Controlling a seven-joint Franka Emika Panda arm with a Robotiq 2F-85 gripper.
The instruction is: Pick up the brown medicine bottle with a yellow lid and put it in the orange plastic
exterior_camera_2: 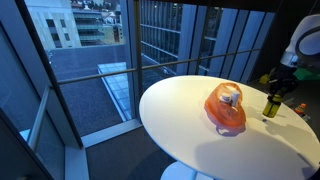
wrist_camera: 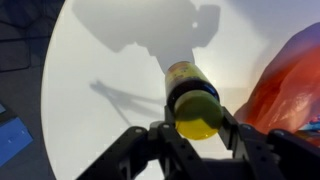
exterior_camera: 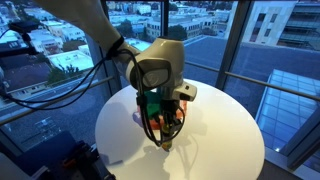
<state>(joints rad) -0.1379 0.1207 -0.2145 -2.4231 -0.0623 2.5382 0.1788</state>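
The brown medicine bottle with a yellow lid [wrist_camera: 194, 104] is held upright just above the white round table [wrist_camera: 100, 90]. It also shows in an exterior view [exterior_camera_2: 271, 104]. My gripper [wrist_camera: 196, 122] is around the bottle's top, with one finger pressed against each side of the lid. In an exterior view the gripper [exterior_camera: 166, 136] reaches down close to the tabletop and hides most of the bottle. The orange plastic bag [exterior_camera_2: 225, 108] lies crumpled on the table beside the bottle. It fills the right edge of the wrist view [wrist_camera: 290, 90].
The round table [exterior_camera: 225, 135] stands next to floor-to-ceiling windows with metal railings [exterior_camera_2: 170, 45]. The table edge drops off well away from the bag [exterior_camera_2: 185, 135]. Black cables hang around the gripper [exterior_camera: 150, 112].
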